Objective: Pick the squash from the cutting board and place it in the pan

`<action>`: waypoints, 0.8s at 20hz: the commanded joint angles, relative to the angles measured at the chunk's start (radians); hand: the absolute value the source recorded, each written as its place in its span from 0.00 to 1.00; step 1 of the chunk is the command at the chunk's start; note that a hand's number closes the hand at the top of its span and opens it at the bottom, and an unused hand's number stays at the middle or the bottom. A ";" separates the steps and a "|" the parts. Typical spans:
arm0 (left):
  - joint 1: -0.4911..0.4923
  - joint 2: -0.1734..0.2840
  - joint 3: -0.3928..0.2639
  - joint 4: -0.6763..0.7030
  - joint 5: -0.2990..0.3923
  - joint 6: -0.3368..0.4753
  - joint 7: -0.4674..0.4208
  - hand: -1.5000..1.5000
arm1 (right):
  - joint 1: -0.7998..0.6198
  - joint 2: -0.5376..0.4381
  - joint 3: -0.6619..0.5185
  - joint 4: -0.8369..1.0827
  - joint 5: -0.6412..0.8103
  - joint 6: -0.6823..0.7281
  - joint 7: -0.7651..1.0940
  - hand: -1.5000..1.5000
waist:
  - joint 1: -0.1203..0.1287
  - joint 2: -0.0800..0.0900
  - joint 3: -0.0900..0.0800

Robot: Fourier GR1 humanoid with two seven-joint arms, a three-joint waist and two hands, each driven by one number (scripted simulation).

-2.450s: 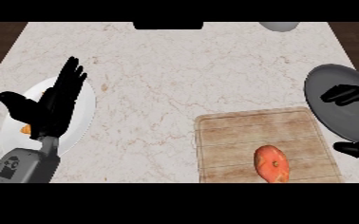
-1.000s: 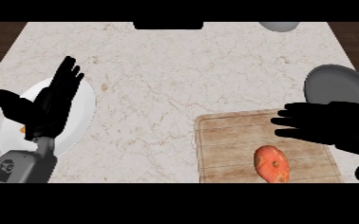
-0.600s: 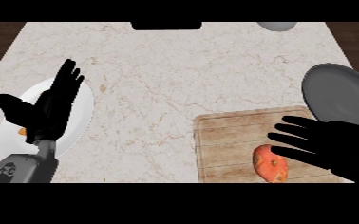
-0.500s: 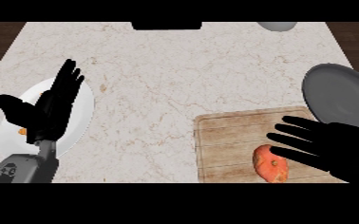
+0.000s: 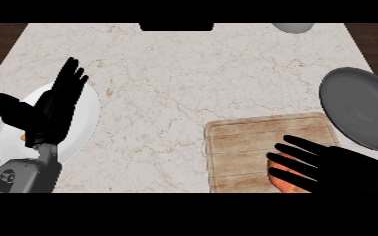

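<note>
Right hand (image 5: pixel 336 167), fingers spread straight, covers orange squash (image 5: pixel 279 180) at near right of pale wooden cutting board (image 5: pixel 251 145). Risk: squash rolls off board if nudged before fingers close. Dark grey round pan (image 5: pixel 354 107) just beyond board's right edge. Left hand (image 5: pixel 52 107) open, resting far left of board.

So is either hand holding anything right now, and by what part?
Nothing is held. The right hand is spread open over the squash on the cutting board; the left hand rests open.
</note>
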 commanded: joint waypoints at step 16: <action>0.015 -0.053 0.052 -0.087 -0.074 -0.048 0.098 0.50 | -0.010 0.214 0.053 0.152 0.286 0.036 -0.028 0.00 | 0.004 0.000 0.001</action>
